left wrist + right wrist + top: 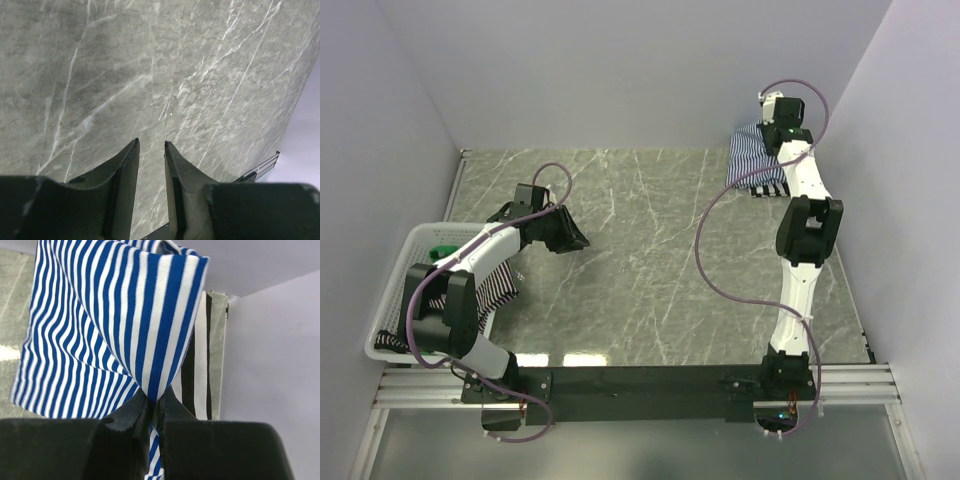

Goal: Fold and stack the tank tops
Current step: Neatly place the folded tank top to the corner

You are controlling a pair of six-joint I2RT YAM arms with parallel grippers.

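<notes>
while pinched in the right pincer (156,396), blue-striped tank top (100,330) spread just beyond it; left pincer (151,142) parted, empty

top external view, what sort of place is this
Probably a robot lab cell, not a home: plain pale walls box in a grey marble-patterned tabletop, a left arm and right arm are bolted to a black metal rail, beside a white plastic mesh basket.

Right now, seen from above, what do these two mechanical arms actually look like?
Both the left arm and right arm are white tubular links joined by chunky black joints. A thin purple cable loops loosely alongside each one. The left end effector and right end effector each end in two dark, tapered fingers.
</notes>
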